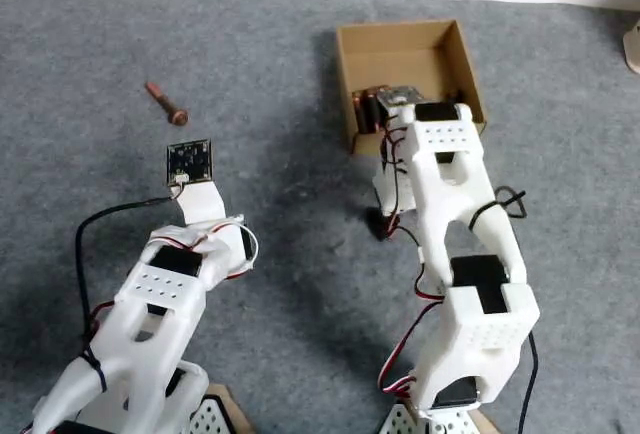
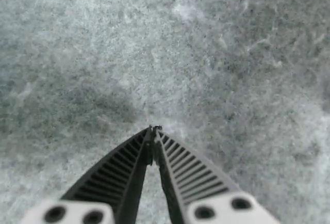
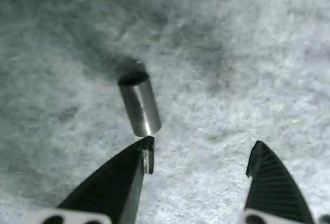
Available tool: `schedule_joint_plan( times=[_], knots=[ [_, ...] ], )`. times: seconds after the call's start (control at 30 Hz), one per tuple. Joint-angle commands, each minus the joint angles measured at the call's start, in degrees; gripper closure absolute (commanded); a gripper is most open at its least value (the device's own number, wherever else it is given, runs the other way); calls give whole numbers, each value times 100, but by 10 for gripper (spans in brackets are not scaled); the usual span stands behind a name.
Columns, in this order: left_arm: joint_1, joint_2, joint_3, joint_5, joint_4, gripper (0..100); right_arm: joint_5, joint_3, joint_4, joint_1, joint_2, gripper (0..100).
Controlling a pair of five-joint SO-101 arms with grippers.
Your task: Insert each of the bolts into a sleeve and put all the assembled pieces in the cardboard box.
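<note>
A metal sleeve [image 3: 139, 102] stands upright on the grey felt, its open end up. My right gripper [image 3: 203, 149] is open just short of it. One fingertip [image 3: 147, 149] is close beside the sleeve's base, and nothing lies between the fingers. In the high view the right arm [image 1: 455, 184] stretches up to the front wall of the cardboard box [image 1: 400, 39]. A brown bolt [image 1: 165, 104] lies on the felt at the far left, beyond the left arm [image 1: 165, 294]. My left gripper [image 2: 153, 129] is shut on nothing, pointing down at bare felt.
The right arm's wrist covers the box's front edge and hides part of its inside. Grey felt [image 1: 280, 104] lies between the bolt and the box. The arms' bases sit at the near edge of the table.
</note>
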Motion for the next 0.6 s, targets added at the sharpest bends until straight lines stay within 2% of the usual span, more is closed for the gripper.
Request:
schedule_joint_plan(
  times=[0.0,0.27,0.57],
  knots=[
    [-48,-101,-40,0,-88,969,79,-154,-154,-154,-321,725],
    [-48,-101,-40,0,-88,969,44,-154,-233,-716,-312,725],
    [-48,-110,-31,0,-88,969,44,-171,-699,-725,585,725]
  ],
)
